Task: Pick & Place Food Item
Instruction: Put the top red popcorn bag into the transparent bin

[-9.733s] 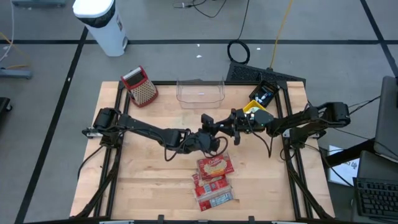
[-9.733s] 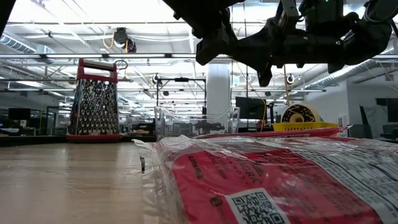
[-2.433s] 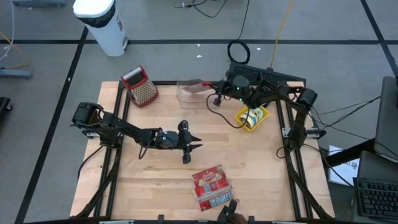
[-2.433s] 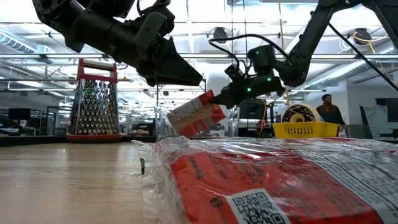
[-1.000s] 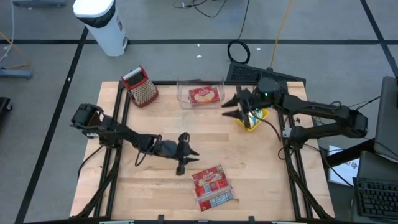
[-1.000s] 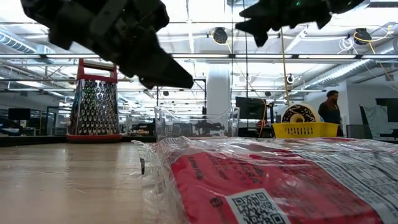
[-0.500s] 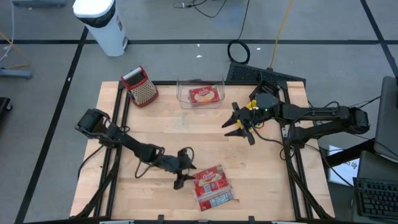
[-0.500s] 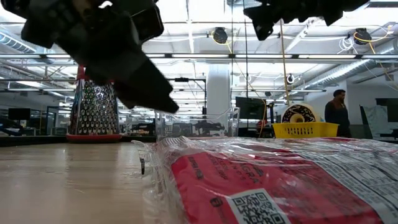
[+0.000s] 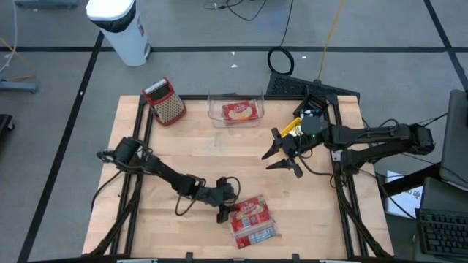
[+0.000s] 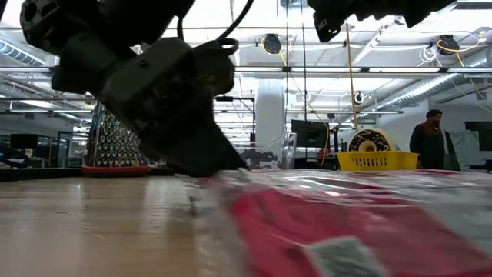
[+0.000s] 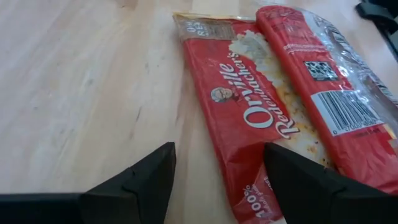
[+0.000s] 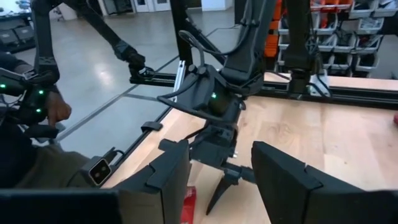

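The red popcorn packet (image 9: 248, 212) lies flat, low and centre in the high view, touching a second wrapped pack (image 9: 254, 233); the left gripper (image 9: 224, 212), jaws wide, straddles its near edge; light, floppy, slick film, best pinched at that edge; the right gripper (image 9: 281, 154), part open, waits mid-right.

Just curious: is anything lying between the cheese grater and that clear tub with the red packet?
No. From above, only bare wooden table lies between the grater and the clear tub.
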`<action>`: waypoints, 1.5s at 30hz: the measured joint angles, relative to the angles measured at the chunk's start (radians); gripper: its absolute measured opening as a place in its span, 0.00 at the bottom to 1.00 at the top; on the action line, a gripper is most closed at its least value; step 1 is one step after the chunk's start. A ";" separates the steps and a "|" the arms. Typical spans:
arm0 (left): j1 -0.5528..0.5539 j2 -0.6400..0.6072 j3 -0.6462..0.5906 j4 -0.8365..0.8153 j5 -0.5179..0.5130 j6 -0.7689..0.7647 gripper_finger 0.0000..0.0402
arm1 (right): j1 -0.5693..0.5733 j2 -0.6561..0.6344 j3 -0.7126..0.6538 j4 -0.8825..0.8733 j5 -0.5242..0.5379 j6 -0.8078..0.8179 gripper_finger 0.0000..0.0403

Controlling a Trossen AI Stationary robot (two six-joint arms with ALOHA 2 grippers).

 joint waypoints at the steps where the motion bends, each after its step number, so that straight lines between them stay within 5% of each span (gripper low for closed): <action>1: -0.001 0.005 0.003 0.002 0.010 0.004 0.61 | 0.002 0.000 0.000 -0.003 0.000 0.000 0.40; 8: -0.002 0.012 0.003 -0.016 0.039 0.029 0.55 | 0.004 0.000 0.000 -0.016 0.000 -0.021 0.40; 18: 0.010 0.012 0.004 -0.050 0.076 0.069 0.04 | 0.004 0.000 0.000 -0.035 0.000 -0.033 0.40; 26: 0.014 -0.081 -0.002 -0.147 -0.069 0.270 0.01 | -0.003 0.000 0.000 -0.036 0.008 -0.056 0.40; 32: 0.035 -0.297 -0.004 -0.385 -0.269 0.389 0.00 | -0.028 0.000 0.000 -0.098 0.161 -0.045 0.40; 38: 0.031 -0.481 -0.003 -0.450 -0.445 0.546 0.00 | -0.057 0.000 -0.001 -0.197 0.275 0.005 0.40; 45: 0.032 -0.586 -0.002 -0.458 -0.554 0.694 0.00 | -0.057 0.000 -0.141 0.024 0.289 0.053 0.40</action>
